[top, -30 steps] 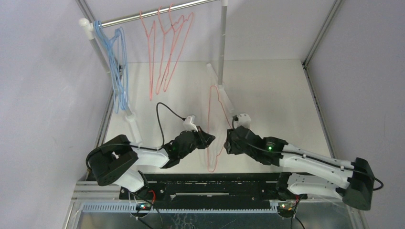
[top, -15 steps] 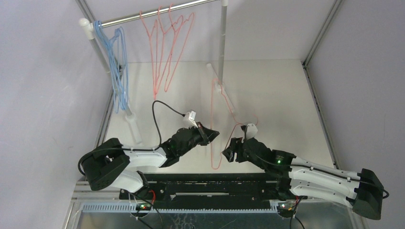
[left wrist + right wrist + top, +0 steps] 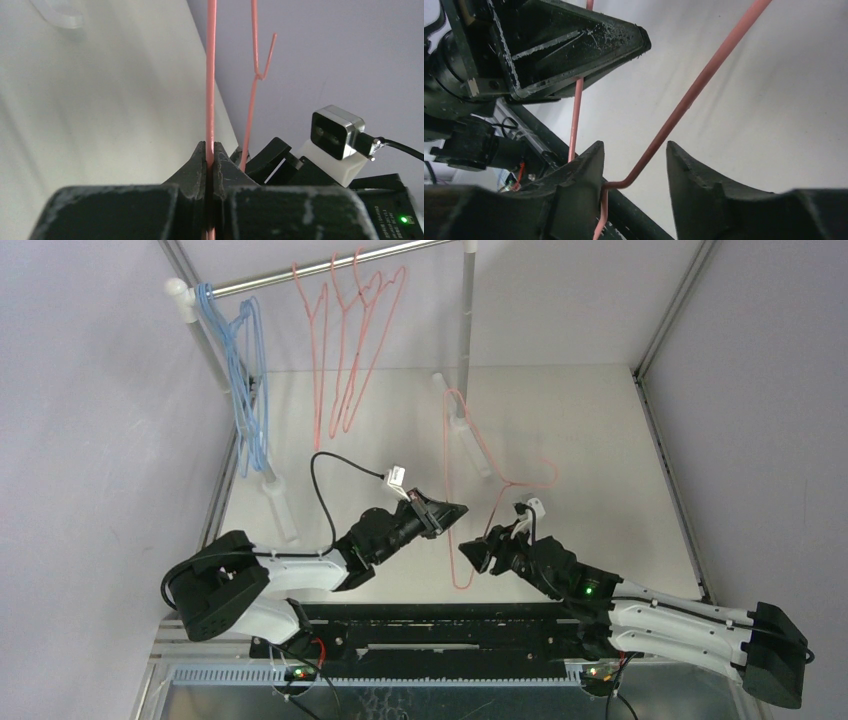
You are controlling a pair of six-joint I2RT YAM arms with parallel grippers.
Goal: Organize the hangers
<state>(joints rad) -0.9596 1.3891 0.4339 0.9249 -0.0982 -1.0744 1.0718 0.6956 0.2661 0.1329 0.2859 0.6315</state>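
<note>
Near: left gripper [image 3: 210, 150] pressed together on the straight wire of one pink hanger [image 3: 211, 75], held up above the table [image 3: 580, 440]. The right gripper [image 3: 634, 155] has its fingers spread (the hanger's bent corner sits between them, touching one finger only). Far back: other pink hangers [image 3: 318, 370] and blue hangers [image 3: 241, 390] hang on the rail [image 3: 330, 265].

We see our right gripper [image 3: 635, 150] with its jaws apart around a bent corner of the pink-red hanger [image 3: 695, 90]. The wire touches one finger [image 3: 579, 185] and clears the other. Above, our left gripper [image 3: 636, 42] is closed on the same wire over the white table [image 3: 774, 130].
</note>
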